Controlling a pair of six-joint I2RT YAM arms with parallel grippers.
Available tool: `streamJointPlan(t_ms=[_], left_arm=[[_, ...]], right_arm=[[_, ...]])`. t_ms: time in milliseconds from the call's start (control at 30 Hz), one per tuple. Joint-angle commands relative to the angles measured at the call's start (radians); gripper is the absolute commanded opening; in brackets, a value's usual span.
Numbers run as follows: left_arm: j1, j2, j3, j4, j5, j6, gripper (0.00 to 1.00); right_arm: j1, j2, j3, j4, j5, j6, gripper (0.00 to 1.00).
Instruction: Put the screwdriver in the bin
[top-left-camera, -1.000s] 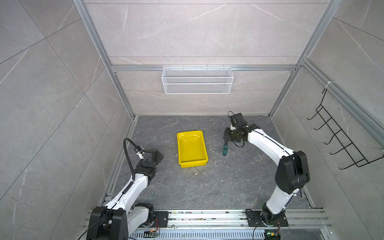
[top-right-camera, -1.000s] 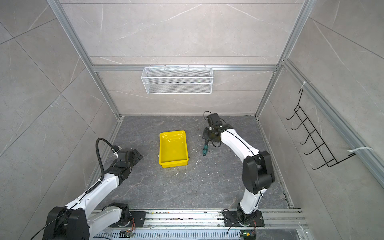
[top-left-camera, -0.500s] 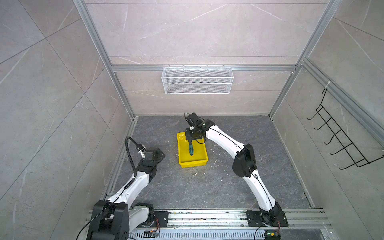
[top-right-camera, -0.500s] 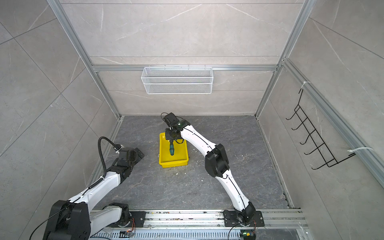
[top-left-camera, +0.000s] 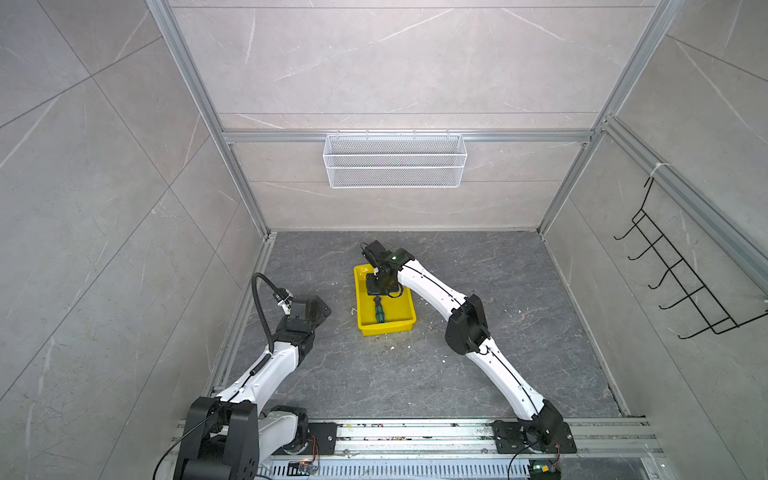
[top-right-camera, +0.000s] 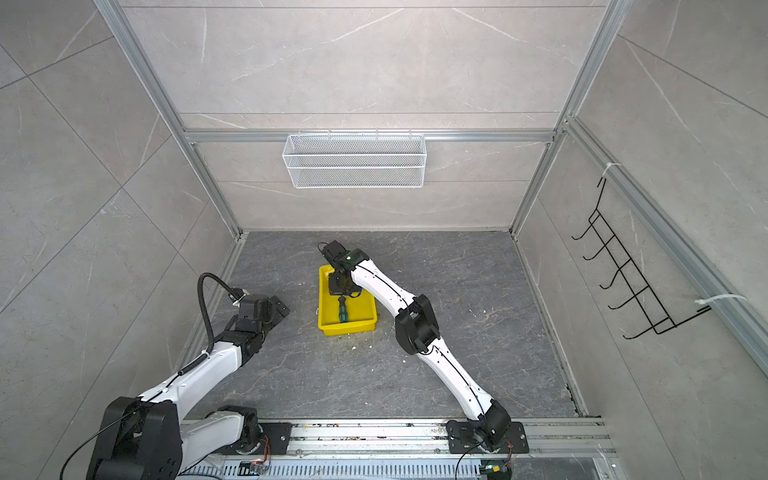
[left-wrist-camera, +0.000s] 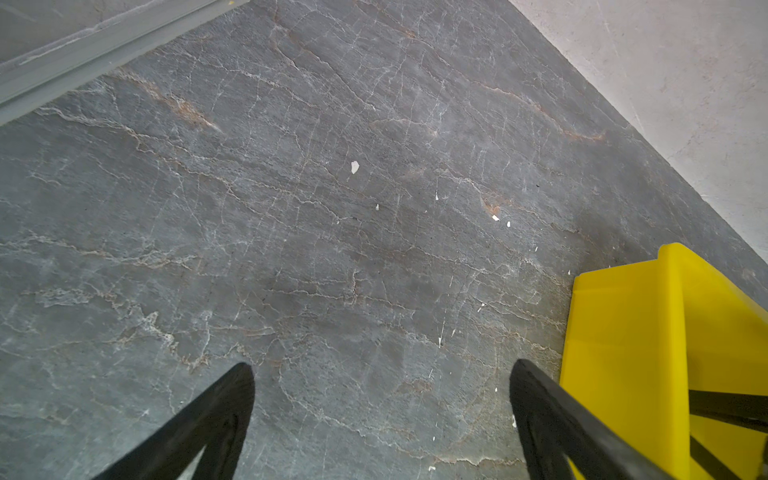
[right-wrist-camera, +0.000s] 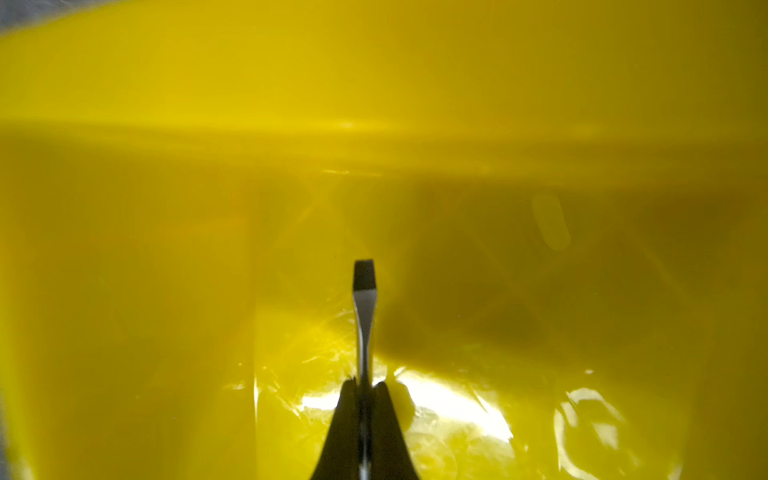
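The yellow bin (top-left-camera: 360, 300) (top-right-camera: 322, 300) stands mid-floor in both top views. My right gripper (top-left-camera: 377, 289) (top-right-camera: 340, 291) reaches down into it. The screwdriver (top-left-camera: 378, 312) (top-right-camera: 343, 312) points its green and black handle toward the bin's near end, low inside the walls. In the right wrist view the gripper (right-wrist-camera: 364, 380) is shut on the thin silver shaft, whose flat tip (right-wrist-camera: 364, 276) sticks out over the glossy bin (right-wrist-camera: 166, 249) floor. My left gripper (top-left-camera: 316, 306) (left-wrist-camera: 382, 368) hovers open and empty over the floor, left of the bin (left-wrist-camera: 623, 332).
A white wire mesh basket (top-left-camera: 394, 161) hangs on the back wall. A black hook rack (top-left-camera: 681, 282) is fixed to the right wall. Small white crumbs (top-left-camera: 390, 347) lie on the grey floor near the bin. Aluminium rails run along the floor edges.
My right arm swung left from beside the bin to above it, carrying the screwdriver, then lowered it inside the walls. The left arm shifted only slightly.
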Motion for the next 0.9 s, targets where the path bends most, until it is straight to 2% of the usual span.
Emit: streamJointPlan(t_ms=[0,33,67,100,200,333,400,467,567,700,767,867], left_arm=[[0.002,0.001,0.037,0.017,0.002,0.012,0.97],[0.002,-0.001,0.037,0.015,0.004,0.01,0.98],[0.003,0.001,0.037,0.017,0.008,0.008,0.98],[0.002,0.004,0.036,0.021,0.007,0.003,1.0],[0.003,0.015,0.04,0.011,-0.017,-0.036,1.0],[0.003,0.003,0.069,-0.044,-0.018,-0.062,1.0],[0.002,-0.009,0.058,-0.028,-0.016,-0.062,1.0],[0.002,-0.02,0.041,0.004,-0.006,-0.067,1.0],[0.001,-0.026,0.016,0.048,0.015,-0.068,1.0],[0.002,-0.015,0.008,0.066,0.016,-0.072,1.0],[0.001,-0.01,0.015,0.06,0.027,-0.069,1.0],[0.001,-0.01,0.028,0.04,0.028,-0.066,1.0]], right_arm=[[0.0,-0.045,0.027,-0.031,-0.013,0.003,0.31],[-0.003,-0.05,0.039,-0.043,-0.019,-0.004,0.46],[-0.006,-0.056,0.051,-0.057,-0.033,-0.018,0.57],[-0.012,-0.068,0.062,-0.07,-0.047,-0.028,0.64],[-0.035,-0.127,0.101,-0.121,-0.069,-0.059,0.7],[-0.06,-0.289,0.105,-0.205,-0.015,-0.121,0.75],[-0.064,-0.39,0.061,-0.231,0.068,-0.149,0.75],[-0.065,-0.525,-0.064,-0.206,0.198,-0.176,0.76],[-0.084,-0.813,-0.531,0.065,0.343,-0.242,0.76],[-0.205,-1.222,-1.198,0.558,0.404,-0.27,0.76],[-0.254,-1.374,-1.447,0.755,0.465,-0.308,0.76],[-0.269,-1.525,-1.743,1.018,0.546,-0.475,0.84]])
